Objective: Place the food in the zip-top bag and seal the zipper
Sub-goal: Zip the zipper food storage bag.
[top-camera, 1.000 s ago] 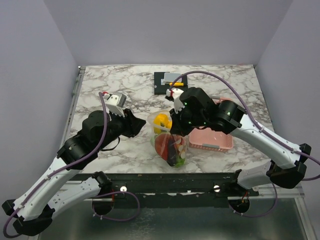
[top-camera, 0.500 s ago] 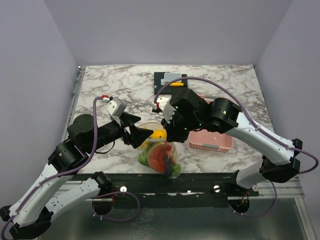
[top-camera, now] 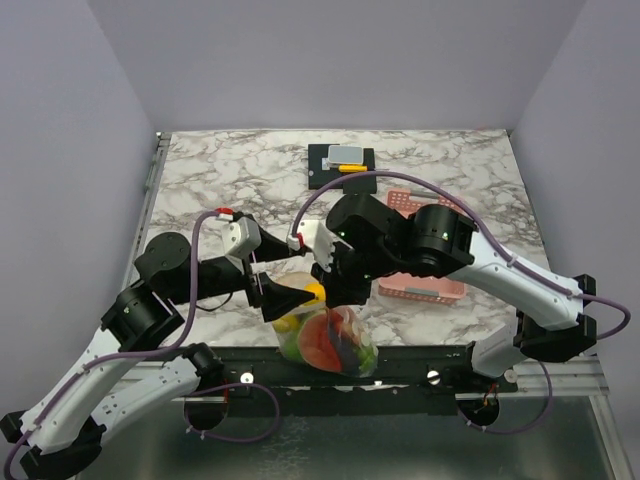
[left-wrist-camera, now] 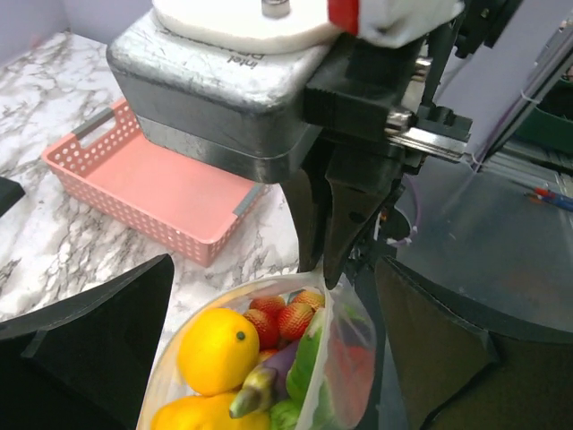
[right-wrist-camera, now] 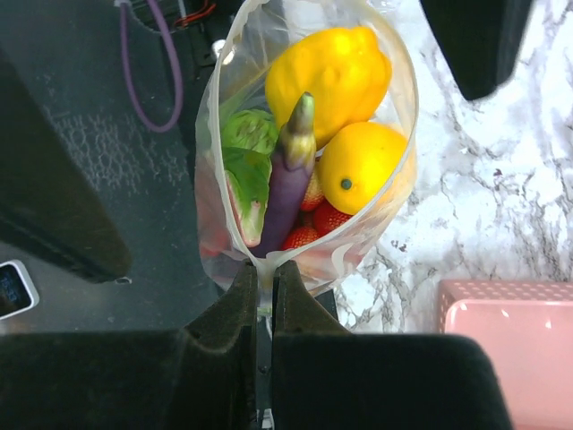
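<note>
your right hand (right-wrist-camera: 265, 273) is pinched tight on the rim of the zip-top bag (right-wrist-camera: 213, 224), holding it at the near edge of the worktop (top-camera: 220, 180), with part of the bag hanging out past that edge. the food (right-wrist-camera: 358, 166) looks all in: a round yellow fruit, a yellow bell pepper, a purple aubergine (right-wrist-camera: 286, 179), strawberries (right-wrist-camera: 327, 218) and a green leafy piece (right-wrist-camera: 249, 130) packed down inside, and i can see no loose piece on the worktop or in the part of the pink basket (left-wrist-camera: 170, 193) that shows. so the filling half reads as done. the sealing half is not: the mouth gapes in a wide oval, the two zipper lips well apart. your left hand (left-wrist-camera: 260, 340) is spread wide with nothing in it, one finger either side of the open mouth, touching nothing that i can make out. what's left, by my reckoning, is to bring those lips together and press the zipper shut from end to end.
</note>
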Tool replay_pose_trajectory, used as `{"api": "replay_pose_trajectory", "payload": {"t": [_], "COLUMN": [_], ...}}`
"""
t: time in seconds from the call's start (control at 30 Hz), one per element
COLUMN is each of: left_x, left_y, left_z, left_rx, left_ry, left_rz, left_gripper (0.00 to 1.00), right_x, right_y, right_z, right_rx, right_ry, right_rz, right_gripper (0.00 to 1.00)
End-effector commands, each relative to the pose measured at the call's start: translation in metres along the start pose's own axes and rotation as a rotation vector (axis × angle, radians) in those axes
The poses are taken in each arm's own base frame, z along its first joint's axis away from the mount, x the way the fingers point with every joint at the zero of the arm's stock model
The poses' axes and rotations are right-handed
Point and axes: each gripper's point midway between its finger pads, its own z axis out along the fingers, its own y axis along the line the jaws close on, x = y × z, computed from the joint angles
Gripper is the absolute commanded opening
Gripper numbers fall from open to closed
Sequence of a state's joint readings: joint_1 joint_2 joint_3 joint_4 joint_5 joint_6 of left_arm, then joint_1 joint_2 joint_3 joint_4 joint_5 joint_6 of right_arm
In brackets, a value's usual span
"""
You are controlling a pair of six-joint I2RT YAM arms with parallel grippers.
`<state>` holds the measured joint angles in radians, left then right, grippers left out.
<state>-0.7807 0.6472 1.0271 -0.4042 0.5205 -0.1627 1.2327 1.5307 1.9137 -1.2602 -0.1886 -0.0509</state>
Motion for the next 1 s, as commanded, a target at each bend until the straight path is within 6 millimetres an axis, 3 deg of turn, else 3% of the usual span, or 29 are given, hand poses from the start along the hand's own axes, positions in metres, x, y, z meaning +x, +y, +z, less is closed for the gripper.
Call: {"api": "replay_pose_trajectory", "payload": {"t": [0.0,0.17,0.4,0.63,0.97], "left_x": [0.005,0.005,0.005,0.019,0.048], "left_y": [-0.015,-0.022,-0.034,-0.046,-0.047], "left_z": [0.004,0.009,0.015,0.014,0.02], "left_rx": [0.114,0.176,0.275,0.386,0.444], "left_ry": [-0.001,-0.001,0.001,0.044,0.121], "left_rz": [0.033,0.02,0.018,0.01,-0.055], "left_gripper": [0.96,0.99,0.99,0.99,0.97], "right_x": [-0.015,-0.022,-0.026,-0.03,-0.033], "right_y": [0.027,0.044,0.052,0.056,0.052], "right_z": [-0.021,-0.03,-0.034,-0.039,-0.042], "right_rx": [-0.101,-0.167,-0.207,-0.219,-0.185], "right_ry": [-0.086,-0.138,-0.159,-0.185,-0.181], "right_rz": [-0.072,-0.108,-0.134,-0.146,-0.131], "right_gripper": [0.01,0.01,0.01,0.01,0.01]}}
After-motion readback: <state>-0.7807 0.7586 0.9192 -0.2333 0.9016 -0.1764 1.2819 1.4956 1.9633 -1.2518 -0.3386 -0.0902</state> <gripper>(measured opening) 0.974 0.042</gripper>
